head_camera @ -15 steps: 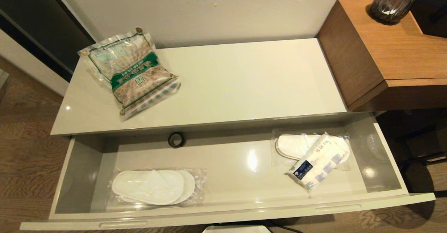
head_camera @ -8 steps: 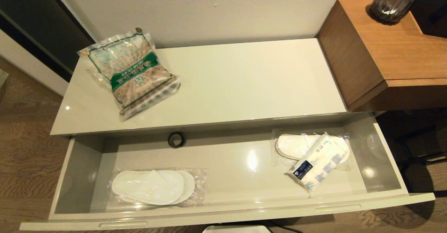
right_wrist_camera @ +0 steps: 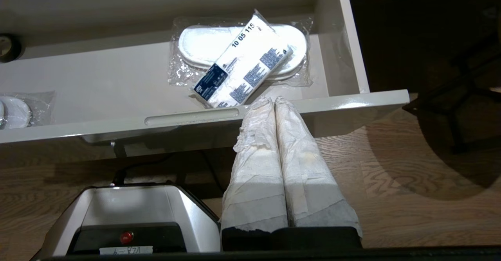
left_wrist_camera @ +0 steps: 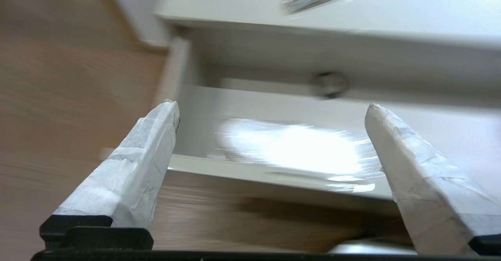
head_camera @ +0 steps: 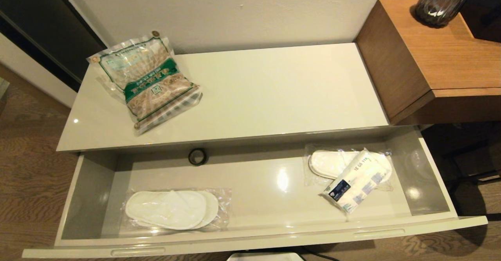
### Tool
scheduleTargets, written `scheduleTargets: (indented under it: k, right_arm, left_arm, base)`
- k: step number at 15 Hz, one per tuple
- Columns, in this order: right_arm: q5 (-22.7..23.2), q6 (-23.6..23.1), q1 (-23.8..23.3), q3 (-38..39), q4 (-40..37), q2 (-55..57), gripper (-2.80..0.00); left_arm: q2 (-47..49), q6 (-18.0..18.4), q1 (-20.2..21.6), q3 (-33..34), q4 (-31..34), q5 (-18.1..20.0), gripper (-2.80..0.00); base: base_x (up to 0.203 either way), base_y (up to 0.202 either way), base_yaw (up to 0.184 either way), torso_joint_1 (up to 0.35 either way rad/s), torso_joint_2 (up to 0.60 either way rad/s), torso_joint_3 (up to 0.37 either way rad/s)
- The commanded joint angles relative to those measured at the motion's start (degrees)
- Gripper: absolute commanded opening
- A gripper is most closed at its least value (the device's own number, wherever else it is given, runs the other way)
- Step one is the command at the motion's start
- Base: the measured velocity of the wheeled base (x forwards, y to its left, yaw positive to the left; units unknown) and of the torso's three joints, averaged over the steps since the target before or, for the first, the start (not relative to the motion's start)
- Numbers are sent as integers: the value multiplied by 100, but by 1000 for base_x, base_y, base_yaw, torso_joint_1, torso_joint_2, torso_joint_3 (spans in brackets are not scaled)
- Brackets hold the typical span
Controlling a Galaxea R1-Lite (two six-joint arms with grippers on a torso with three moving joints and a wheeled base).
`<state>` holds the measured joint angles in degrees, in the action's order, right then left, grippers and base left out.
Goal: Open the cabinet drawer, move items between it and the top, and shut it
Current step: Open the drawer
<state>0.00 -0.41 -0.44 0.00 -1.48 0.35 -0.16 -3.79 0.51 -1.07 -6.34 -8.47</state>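
Nothing in the head view had shifted over the last second. On the top (head_camera: 274, 89), beside a wooden desk (head_camera: 450, 57) over wood flooring, lay the snack bag (head_camera: 146, 81). The drawer (head_camera: 250, 241) stood pulled out, the tissue pack (head_camera: 357, 180) lying partly across wrapped slippers (head_camera: 332, 163) near its right end. Only the wrist views showed the arms: the left gripper (left_wrist_camera: 272, 108), fingers wide apart, before the drawer's left end; the right gripper (right_wrist_camera: 274, 101), fingers pressed together and empty, at the drawer front. Motion blurred the left wrist view.

Snack bag (head_camera: 146, 79) on top (head_camera: 274, 92), left end; drawer (head_camera: 254, 241) open below; tissue pack (head_camera: 357, 180) inside right, atop slippers (head_camera: 332, 163).
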Motion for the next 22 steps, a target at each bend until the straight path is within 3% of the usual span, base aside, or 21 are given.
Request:
scheduleTargets:
  k: [1, 2, 4, 5, 6, 8, 9, 14, 17, 22]
  right_arm:
    - [0, -2, 0, 9, -2, 0, -280]
    - [0, -2, 0, 9, -2, 0, -280]
    - [0, -2, 0, 0, -2, 0, -280]
    - [0, -2, 0, 9, -2, 0, -280]
    - [0, -2, 0, 9, -2, 0, -280]
    - [0, -2, 0, 9, -2, 0, -280]
    - [0, -2, 0, 9, -2, 0, -280]
    - [0, -2, 0, 6, -2, 0, -280]
    - [0, -2, 0, 9, -2, 0, -280]
    - [0, -2, 0, 9, -2, 0, -280]
  left_arm:
    - [12, -698, 3, 40, -63, 161, 0]
    - [14, -397, 3, 39, -83, 158, 0]
    - [15, 1156, 3, 51, -105, 168, 0]
    - [16, 1501, 2, 35, -59, 207, 0]
    - [16, 1393, 2, 14, 49, 271, 0]
    - [16, 586, 5, -86, 434, 378, 0]
    - [16, 494, 4, -100, 401, 330, 0]
    - [16, 532, 6, -54, 217, 236, 0]
    - [25, 771, 2, -69, 413, 591, 0]
    - [18, 720, 6, 80, 382, 1014, 0]
  base:
    - [0, 0, 0, 0, 0, 0]
    - [0, 0, 0, 0, 0, 0]
    - [0, 0, 0, 0, 0, 0]
    - [0, 0, 0, 0, 0, 0]
    - [0, 0, 0, 0, 0, 0]
    - [0, 0, 0, 0, 0, 0]
    - [0, 0, 0, 0, 0, 0]
    - [0, 0, 0, 0, 0, 0]
    - [0, 0, 0, 0, 0, 0]
    - [0, 0, 0, 0, 0, 0]
